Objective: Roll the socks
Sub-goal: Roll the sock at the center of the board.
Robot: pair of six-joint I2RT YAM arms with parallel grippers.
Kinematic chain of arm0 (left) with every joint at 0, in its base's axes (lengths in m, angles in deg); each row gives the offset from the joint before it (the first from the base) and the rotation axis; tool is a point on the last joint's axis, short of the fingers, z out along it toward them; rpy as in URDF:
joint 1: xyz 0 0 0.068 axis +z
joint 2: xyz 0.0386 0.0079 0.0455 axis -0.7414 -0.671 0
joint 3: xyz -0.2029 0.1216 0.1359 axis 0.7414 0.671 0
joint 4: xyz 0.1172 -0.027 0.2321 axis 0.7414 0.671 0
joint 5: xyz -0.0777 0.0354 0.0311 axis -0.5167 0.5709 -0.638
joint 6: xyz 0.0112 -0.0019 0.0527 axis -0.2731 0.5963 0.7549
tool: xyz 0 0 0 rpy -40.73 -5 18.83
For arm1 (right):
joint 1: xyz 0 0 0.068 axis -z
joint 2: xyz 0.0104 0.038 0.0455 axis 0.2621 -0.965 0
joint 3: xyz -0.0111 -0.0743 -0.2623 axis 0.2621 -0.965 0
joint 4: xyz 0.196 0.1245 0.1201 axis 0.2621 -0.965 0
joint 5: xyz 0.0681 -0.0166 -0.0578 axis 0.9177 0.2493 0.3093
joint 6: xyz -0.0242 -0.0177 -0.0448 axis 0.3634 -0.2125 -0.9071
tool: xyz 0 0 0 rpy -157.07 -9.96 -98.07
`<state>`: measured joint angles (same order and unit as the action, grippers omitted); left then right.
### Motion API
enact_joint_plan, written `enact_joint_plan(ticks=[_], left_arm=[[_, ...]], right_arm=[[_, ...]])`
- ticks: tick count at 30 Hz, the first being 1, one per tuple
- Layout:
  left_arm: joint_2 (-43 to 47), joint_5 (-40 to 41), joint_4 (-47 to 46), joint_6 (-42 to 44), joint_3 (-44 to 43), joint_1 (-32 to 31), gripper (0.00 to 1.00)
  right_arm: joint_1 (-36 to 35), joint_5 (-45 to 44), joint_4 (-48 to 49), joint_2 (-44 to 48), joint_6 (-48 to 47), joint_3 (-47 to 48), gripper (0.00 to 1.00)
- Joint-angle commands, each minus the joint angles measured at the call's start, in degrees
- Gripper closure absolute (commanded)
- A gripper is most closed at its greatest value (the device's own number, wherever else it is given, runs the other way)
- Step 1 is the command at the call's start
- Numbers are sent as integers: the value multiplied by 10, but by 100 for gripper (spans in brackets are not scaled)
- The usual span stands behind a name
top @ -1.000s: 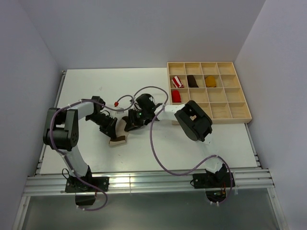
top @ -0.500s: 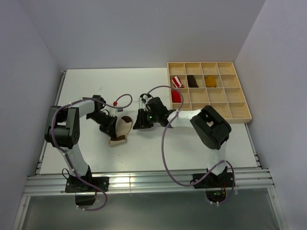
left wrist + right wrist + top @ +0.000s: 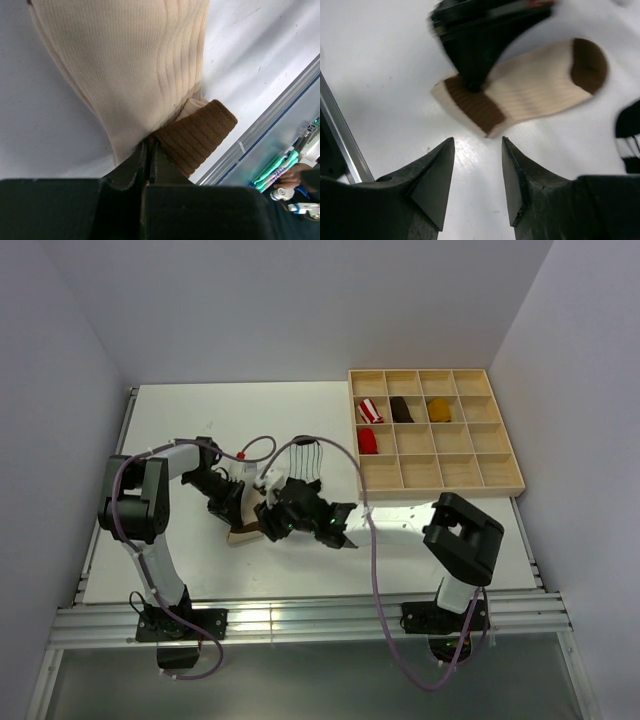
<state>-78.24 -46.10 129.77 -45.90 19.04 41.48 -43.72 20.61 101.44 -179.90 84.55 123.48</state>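
The cream sock (image 3: pixel 535 87) lies flat on the table, with its brown toe (image 3: pixel 587 65) to the back and its brown band (image 3: pixel 472 105) nearest my right fingers. My left gripper (image 3: pixel 148 145) is shut on this sock where the cream fabric meets the brown band (image 3: pixel 197 135). In the top view the left gripper (image 3: pixel 235 510) is at the sock's band end (image 3: pixel 245 533). My right gripper (image 3: pixel 477 142) is open and empty, its tips just short of the band; in the top view it (image 3: pixel 268 528) covers most of the sock. The white striped sock (image 3: pixel 303 457) lies behind it.
A wooden divided tray (image 3: pixel 470 472) stands at the back right, holding a red-and-white bundle (image 3: pixel 371 409), a red bundle (image 3: pixel 367 441), a dark brown bundle (image 3: pixel 401 409) and a mustard bundle (image 3: pixel 438 409). The table's near edge has a metal rail (image 3: pixel 340 145).
My right arm rose and turned its gripper. The striped sock now shows behind it. The left gripper has kept its hold on the cream sock.
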Motion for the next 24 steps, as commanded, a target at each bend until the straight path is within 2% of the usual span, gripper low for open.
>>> enact_joint_plan(ticks=[1, 11, 24], left_arm=[[-34, 118, -70, 47, -8, 4, 100], [-55, 104, -39, 67, -24, 4, 100], [-67, 91, -23, 74, -34, 4, 100]], right_arm=[[-56, -109, -16, -33, -138, 44, 49], [-133, -183, -88, -124, -263, 123, 43], [-160, -250, -51, -166, -328, 146, 42]])
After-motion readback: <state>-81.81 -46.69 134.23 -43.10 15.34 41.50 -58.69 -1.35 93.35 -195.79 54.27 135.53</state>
